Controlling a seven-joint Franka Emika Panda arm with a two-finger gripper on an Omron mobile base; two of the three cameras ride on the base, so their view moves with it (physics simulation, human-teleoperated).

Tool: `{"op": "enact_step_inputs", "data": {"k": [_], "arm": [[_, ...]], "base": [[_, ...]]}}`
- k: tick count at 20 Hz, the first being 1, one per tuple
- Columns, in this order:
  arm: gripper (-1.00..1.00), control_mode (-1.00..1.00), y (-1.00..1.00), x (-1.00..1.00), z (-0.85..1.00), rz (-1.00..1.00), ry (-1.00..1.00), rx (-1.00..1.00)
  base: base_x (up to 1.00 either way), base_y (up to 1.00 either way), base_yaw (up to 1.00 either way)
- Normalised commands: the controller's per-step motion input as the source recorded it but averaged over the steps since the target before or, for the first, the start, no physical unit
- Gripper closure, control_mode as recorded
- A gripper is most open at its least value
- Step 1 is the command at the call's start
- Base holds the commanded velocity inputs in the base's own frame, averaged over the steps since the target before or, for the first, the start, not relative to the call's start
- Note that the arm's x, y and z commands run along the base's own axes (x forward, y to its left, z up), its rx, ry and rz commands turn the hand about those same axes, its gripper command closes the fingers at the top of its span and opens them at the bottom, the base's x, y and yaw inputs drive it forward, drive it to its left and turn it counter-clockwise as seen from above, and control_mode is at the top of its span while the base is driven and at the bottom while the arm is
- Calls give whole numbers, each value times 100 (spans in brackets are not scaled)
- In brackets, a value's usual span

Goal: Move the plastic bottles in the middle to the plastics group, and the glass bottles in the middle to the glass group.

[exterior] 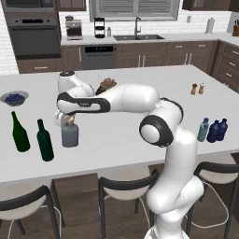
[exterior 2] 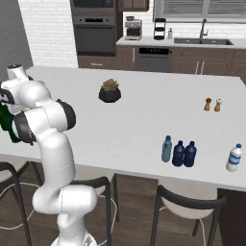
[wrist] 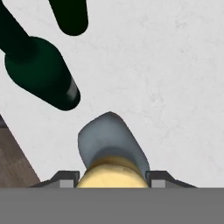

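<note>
The arm (exterior: 126,100) is glossy white — thick rounded tubes joined by bulging elbows, each joint ringed with a dark grey band. A small dark cap tops its far end. At the hand, two small dark grey finger tips (wrist: 65,178) end in pale square pads.

White brick wall (exterior 2: 48,29), dark cabinets (exterior: 186,53)

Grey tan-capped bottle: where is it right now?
In the left base view, the grey bottle stands near the counter's front left, just right of the two green bottles, its cap between the fingers.
</note>
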Motion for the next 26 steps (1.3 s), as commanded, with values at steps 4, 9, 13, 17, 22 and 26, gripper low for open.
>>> {"op": "enact_step_inputs", "data": {"k": [4, 9, 13, 17, 22, 26], "arm": [[100, -100, 0, 0, -40, 0, 0, 0], [100, -100, 0, 0, -29, 0, -2, 0], [100, -100, 0, 0, -22, 0, -4, 0], [100, -100, 6, 18, -1, 0, -2, 0], [100, -100, 13, 26, 0, 0, -2, 0], [100, -100, 9, 17, 0, 0, -1, 0]], "base": [[0, 0, 0], [0, 0, 0], [0, 0, 0], [0, 0, 0], [0, 0, 0], [0, 0, 0]]}}
